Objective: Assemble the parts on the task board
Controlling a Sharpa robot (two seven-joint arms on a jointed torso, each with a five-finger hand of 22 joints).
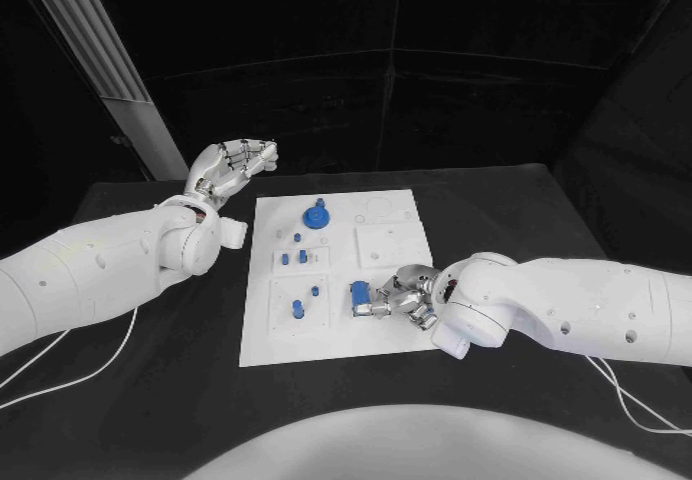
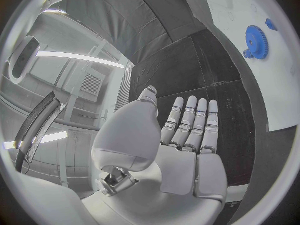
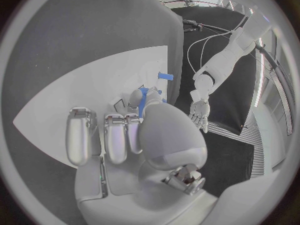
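Right hand (image 1: 400, 296) rests on the near right part of the flat white task board (image 1: 267, 345), fingers (image 3: 116, 135) closed around a small blue block-shaped part (image 1: 358, 292). Left hand (image 1: 231, 166) is raised beyond the board's far left corner above the black bench (image 1: 173, 390), fingers (image 2: 190, 122) extended, holding nothing. Blue toothed gear (image 1: 316, 214) lies on the board's far end.

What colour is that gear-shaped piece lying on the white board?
Blue. The gear shows best in the left wrist view, lying on the white task board.

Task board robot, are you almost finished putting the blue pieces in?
Not yet, it seems. A blue gear and small parts already sit on the task board. The right hand is at a blue part, apparently gripping it. The left hand waits open, off the board.
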